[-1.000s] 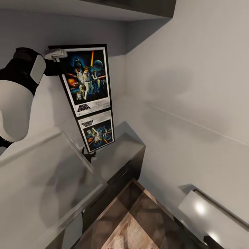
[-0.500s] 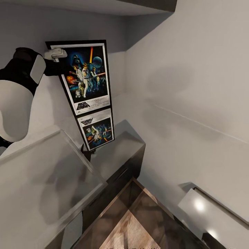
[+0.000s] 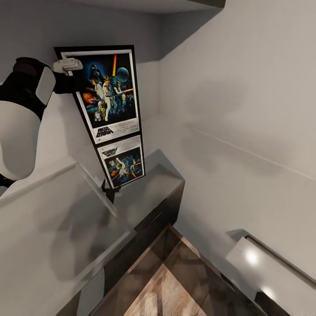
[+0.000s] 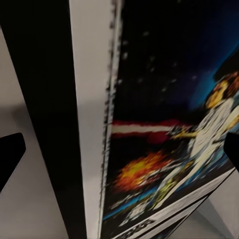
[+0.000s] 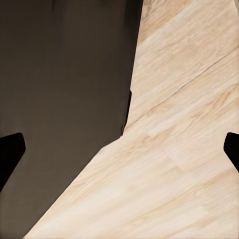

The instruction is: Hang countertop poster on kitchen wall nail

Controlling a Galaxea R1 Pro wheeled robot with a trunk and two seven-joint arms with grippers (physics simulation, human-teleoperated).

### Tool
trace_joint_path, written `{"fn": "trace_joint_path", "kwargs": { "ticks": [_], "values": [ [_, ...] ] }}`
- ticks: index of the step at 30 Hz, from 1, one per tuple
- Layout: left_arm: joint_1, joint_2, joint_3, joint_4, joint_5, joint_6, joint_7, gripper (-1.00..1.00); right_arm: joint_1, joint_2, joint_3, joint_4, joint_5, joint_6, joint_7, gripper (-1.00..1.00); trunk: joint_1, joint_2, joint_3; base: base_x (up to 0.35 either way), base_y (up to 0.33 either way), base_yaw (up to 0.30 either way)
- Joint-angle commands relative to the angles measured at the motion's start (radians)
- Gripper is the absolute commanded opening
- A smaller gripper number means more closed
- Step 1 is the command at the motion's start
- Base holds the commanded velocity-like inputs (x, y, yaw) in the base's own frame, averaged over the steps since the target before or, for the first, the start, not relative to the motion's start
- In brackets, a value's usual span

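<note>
One upper corner of the poster point(image 3: 109, 94) is pinched by the left gripper point(image 3: 72, 70). It should be raised flat along the wall point(image 3: 245, 87) and released only once hooked; the right gripper point(image 5: 119, 154) is spread wide over the floor point(image 5: 184, 149)

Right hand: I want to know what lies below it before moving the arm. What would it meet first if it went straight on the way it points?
Probably the pale wood floor, beside a dark cabinet front. Nothing closer shows between the fingertips; depth is unclear.
</note>
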Motion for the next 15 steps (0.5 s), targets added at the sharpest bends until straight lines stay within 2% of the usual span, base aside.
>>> {"fn": "trace_joint_path", "kwargs": {
  "ticks": [1, 9, 15],
  "values": [
    [0.000, 0.000, 0.004, -0.001, 0.001, 0.005, -0.003, 1.00, -0.002, 0.000, 0.000, 0.004, 0.011, -0.005, -0.007, 1.00, 0.000, 0.000, -0.002, 0.000, 0.000, 0.000],
    [0.000, 0.000, 0.004, -0.002, 0.001, 0.005, -0.003, 1.00, -0.002, 0.000, 0.001, 0.003, 0.011, -0.005, -0.007, 1.00, 0.000, 0.000, -0.009, 0.000, 0.000, -0.003],
    [0.000, 0.000, 0.004, -0.002, 0.001, 0.005, -0.004, 1.00, -0.002, 0.000, 0.000, 0.003, 0.011, -0.005, -0.007, 1.00, 0.000, 0.000, -0.011, 0.000, 0.000, -0.168]
  ]
}}
